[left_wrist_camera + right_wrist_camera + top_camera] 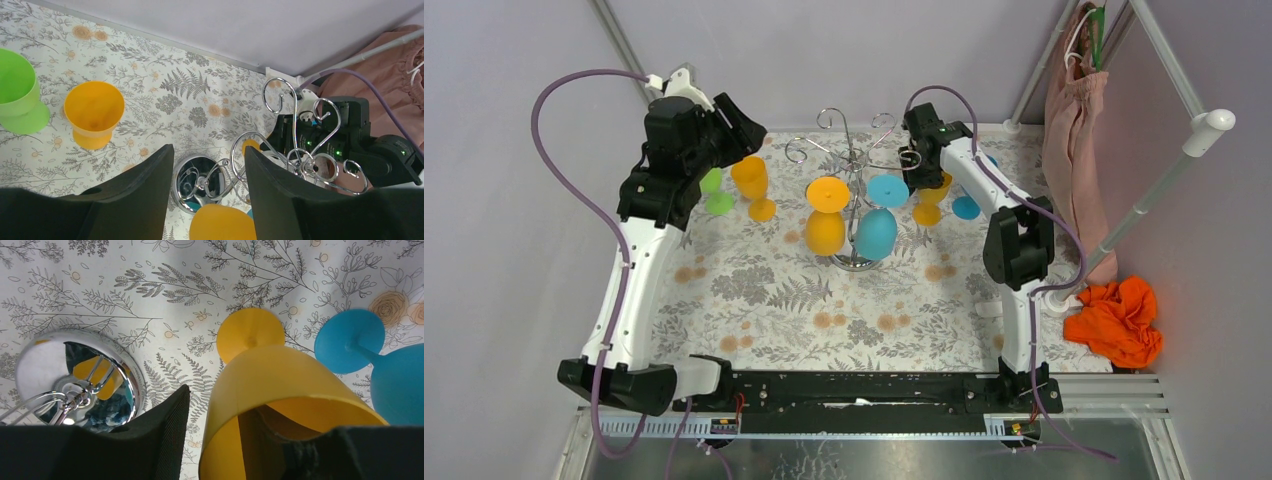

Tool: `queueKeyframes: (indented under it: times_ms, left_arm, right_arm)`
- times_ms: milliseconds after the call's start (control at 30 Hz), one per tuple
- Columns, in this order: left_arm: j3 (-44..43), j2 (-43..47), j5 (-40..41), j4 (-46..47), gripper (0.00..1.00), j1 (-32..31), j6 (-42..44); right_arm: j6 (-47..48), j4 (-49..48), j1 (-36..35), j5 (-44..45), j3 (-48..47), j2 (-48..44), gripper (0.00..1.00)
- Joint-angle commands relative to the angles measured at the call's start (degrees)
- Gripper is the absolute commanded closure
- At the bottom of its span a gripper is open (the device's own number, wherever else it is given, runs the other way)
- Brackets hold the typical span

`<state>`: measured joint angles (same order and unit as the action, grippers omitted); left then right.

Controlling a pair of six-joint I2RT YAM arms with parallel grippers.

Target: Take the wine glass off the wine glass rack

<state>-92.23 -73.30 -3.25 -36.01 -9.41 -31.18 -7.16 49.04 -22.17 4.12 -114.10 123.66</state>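
The silver wire wine glass rack (pixel 854 158) stands mid-table on its round shiny base (pixel 192 183). An orange wine glass (pixel 826 216) and a blue one (pixel 876 228) hang from it upside down. My left gripper (pixel 749 130) hovers left of the rack, open and empty. In its wrist view the left gripper (pixel 209 150) frames the base and the hanging orange glass (pixel 221 225). My right gripper (pixel 916 158) is right of the rack, over an upright orange glass (pixel 280 390) on the table. One finger is inside the bowl, the other finger (pixel 167 432) is outside with a gap.
A green glass (pixel 716 192) and an orange glass (pixel 754 186) stand at the left. A blue glass (pixel 969 205) stands at the right beside the right gripper. A pink cloth (pixel 1074 130) hangs on the right frame. An orange cloth (pixel 1119 320) lies beyond the table's right edge.
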Motion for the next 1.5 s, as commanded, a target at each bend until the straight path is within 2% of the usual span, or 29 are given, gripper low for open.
queueKeyframes:
  times_ms: [0,167,333,500,633,833,1000,1100,1200,1467]
  left_arm:
    - [0.47,2.05,-0.57,1.72,0.38,-0.43,0.39]
    - [0.50,3.72,-6.03,0.41,0.38,-0.43,-3.56]
    - [6.29,8.34,-14.37,2.43,0.38,-0.61,-8.01]
    - [13.22,14.08,-24.17,8.19,0.38,-0.70,-13.02]
    - [16.09,17.25,-24.76,9.31,0.37,-0.69,-13.84]
    - [17.78,17.88,-25.52,10.73,0.37,-0.70,-14.61]
    - [17.25,17.76,-23.86,11.39,0.37,-0.65,-13.70]
    - [16.40,17.39,-22.81,11.48,0.36,-0.70,-12.88]
    - [16.31,16.80,-22.94,11.66,0.36,-0.70,-13.01]
    - [17.36,17.52,-22.46,12.09,0.36,-0.70,-13.06]
  right_arm:
    - [-0.04,1.88,-0.53,1.69,-2.18,-5.79,0.53]
    - [-0.39,3.69,-0.85,1.44,-5.31,-9.86,0.50]
    - [-0.61,4.77,-0.91,1.82,-7.02,-14.11,0.49]
    - [-1.72,3.52,-0.88,4.47,-5.89,-19.38,0.45]
    - [-4.81,-0.58,-0.90,5.68,-1.33,-26.60,0.46]
    - [-13.24,-13.93,-0.94,-5.88,16.86,-44.30,0.52]
    - [-18.35,-20.14,-0.88,-15.97,27.30,-54.20,0.50]
    - [-24.39,-29.89,-0.91,-25.31,35.98,-59.91,0.49]
    - [-29.20,-34.46,-0.88,-32.57,41.03,-61.99,0.47]
    - [-32.13,-39.21,-0.90,-35.28,44.85,-61.98,0.47]
